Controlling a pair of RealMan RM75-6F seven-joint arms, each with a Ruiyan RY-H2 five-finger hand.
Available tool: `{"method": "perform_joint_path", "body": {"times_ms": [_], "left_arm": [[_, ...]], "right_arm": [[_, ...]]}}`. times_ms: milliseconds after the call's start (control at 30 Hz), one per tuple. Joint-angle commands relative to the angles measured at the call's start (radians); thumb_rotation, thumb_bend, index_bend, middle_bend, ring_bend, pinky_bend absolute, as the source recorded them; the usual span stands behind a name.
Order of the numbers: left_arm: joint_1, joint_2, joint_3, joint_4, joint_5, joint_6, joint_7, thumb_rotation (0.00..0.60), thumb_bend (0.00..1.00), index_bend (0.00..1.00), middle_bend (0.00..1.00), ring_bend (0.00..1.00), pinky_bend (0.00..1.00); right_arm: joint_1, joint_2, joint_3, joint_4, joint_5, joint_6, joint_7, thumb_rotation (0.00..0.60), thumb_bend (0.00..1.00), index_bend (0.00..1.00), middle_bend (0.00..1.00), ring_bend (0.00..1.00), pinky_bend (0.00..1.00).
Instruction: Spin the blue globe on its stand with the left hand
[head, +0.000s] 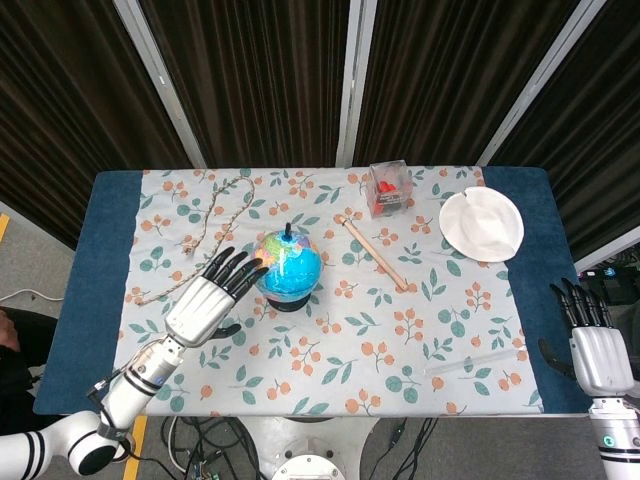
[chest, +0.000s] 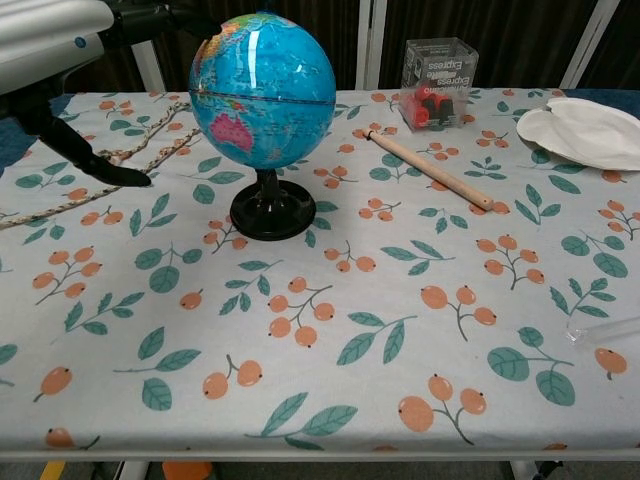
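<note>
Two hands show, and only the left hand concerns the job: it hangs just beside the blue globe, on the globe's left, fingers spread and holding nothing. From the head view its fingertips reach toward the sphere's side; whether they touch it cannot be told. The globe stands upright on its black stand, near the middle of the flowered surface. Judging by this pose, the hand looks placed either to brush the sphere or just clear of a brush; a single frame cannot show whether the globe turns, so I would count the spin as unconfirmed. A rope lies beyond the hand. Well apart are a wooden stick, a clear box and a white plate. The right hand rests at the surface's far right edge, fingers straight, empty.
</note>
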Motion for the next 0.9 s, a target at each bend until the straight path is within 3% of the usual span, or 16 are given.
{"method": "perform_joint_path", "body": {"times_ms": [33, 433, 633, 900], "left_arm": [[0.008, 0.007, -0.003, -0.003, -0.018, 0.004, 0.004, 0.6, 0.09, 0.08, 0.07, 0.07, 0.02], [0.017, 0.005, -0.026, -0.016, -0.001, 0.061, 0.019, 0.6, 0.09, 0.08, 0.07, 0.06, 0.02], [-0.017, -0.012, -0.011, -0.026, 0.063, 0.031, -0.006, 0.6, 0.09, 0.08, 0.07, 0.05, 0.02], [-0.051, -0.056, -0.021, 0.001, 0.034, -0.022, 0.001, 0.6, 0.09, 0.08, 0.07, 0.05, 0.02]], "right_arm": [[0.0, 0.0, 0.0, -0.001, 0.0, 0.0, -0.001, 0.6, 0.26, 0.0, 0.0, 0.0, 0.0], [0.0, 0.0, 0.0, -0.003, -0.002, 0.003, -0.004, 0.6, 0.26, 0.0, 0.0, 0.0, 0.0], [0.002, -0.002, -0.001, -0.001, -0.002, -0.001, -0.002, 0.6, 0.26, 0.0, 0.0, 0.0, 0.0], [0.0, -0.001, 0.002, 0.008, 0.003, 0.0, 0.013, 0.6, 0.26, 0.0, 0.0, 0.0, 0.0]]}}
